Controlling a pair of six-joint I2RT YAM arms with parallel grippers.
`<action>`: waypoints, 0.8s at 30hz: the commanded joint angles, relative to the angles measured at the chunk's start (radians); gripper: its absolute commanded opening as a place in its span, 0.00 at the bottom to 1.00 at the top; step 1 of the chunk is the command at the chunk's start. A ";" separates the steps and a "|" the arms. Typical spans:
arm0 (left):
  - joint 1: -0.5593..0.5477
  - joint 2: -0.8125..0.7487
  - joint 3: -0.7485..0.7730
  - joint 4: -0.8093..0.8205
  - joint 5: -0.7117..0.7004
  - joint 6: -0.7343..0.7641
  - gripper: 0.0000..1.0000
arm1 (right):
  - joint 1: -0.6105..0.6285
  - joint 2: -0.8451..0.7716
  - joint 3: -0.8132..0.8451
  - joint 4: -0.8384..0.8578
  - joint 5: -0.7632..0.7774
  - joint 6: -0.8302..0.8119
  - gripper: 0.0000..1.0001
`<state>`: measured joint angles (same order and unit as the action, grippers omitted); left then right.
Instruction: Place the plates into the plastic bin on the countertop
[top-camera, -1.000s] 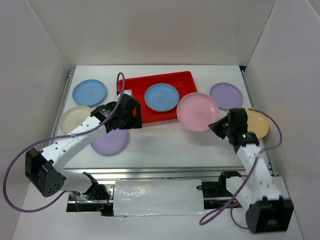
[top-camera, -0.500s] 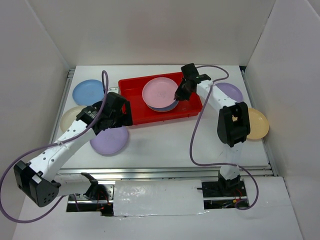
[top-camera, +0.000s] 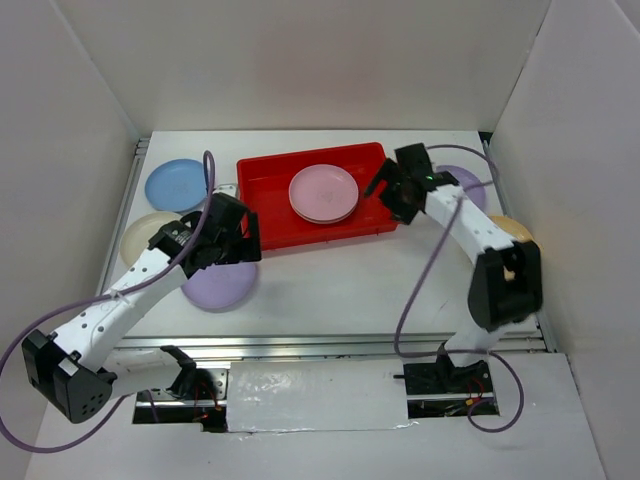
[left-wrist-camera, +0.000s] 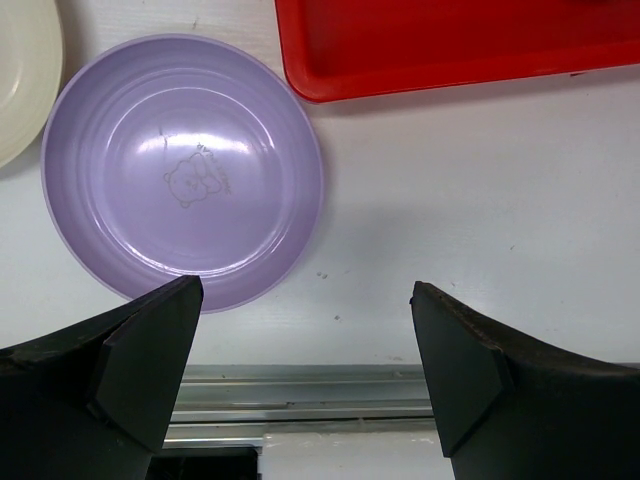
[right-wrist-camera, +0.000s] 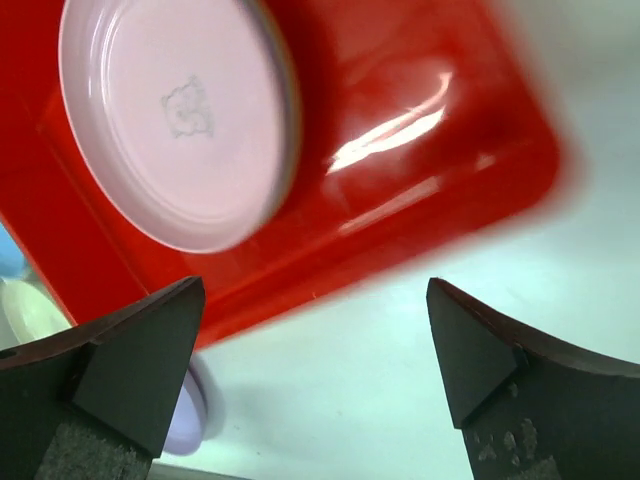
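The red plastic bin (top-camera: 262, 228) lies at the back middle of the countertop (top-camera: 340, 285), and a pink plate (top-camera: 323, 193) rests inside it. My right gripper (top-camera: 392, 195) hangs open and empty just off the bin's right end. In the right wrist view its jaws (right-wrist-camera: 315, 340) stand wide over white surface, with the bin (right-wrist-camera: 420, 150) and pink plate (right-wrist-camera: 175, 110) beyond. My left gripper (top-camera: 228, 250) is open and empty above the near edge of a purple plate (top-camera: 212, 288). In the left wrist view that plate (left-wrist-camera: 185, 170) lies ahead of the left gripper (left-wrist-camera: 305, 330).
A blue plate (top-camera: 176, 184) and a cream plate (top-camera: 148, 235) lie at the left. At the right, a purple plate (top-camera: 462, 182) and a yellow plate (top-camera: 518, 228) are partly hidden by the right arm. A metal rail (top-camera: 330, 345) runs along the near edge.
The right arm carried the pink plate from the right side into the bin, set it on the blue plate there, opened and drew back right. The left gripper shifted slightly over the purple plate.
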<state>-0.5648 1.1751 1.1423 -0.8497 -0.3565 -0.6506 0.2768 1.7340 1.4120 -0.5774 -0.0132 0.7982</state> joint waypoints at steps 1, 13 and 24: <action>-0.012 -0.058 -0.013 -0.006 0.010 0.045 0.99 | -0.083 -0.246 -0.177 0.070 0.136 0.071 1.00; -0.023 -0.159 -0.104 0.049 0.056 0.088 0.99 | -0.473 -0.801 -0.797 0.087 0.432 0.490 1.00; -0.047 -0.173 -0.119 0.067 0.086 0.104 0.99 | -0.643 -0.633 -0.787 0.152 0.480 0.648 1.00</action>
<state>-0.6060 1.0080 1.0248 -0.8181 -0.2932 -0.5747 -0.3393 1.0225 0.5533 -0.4667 0.4335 1.4040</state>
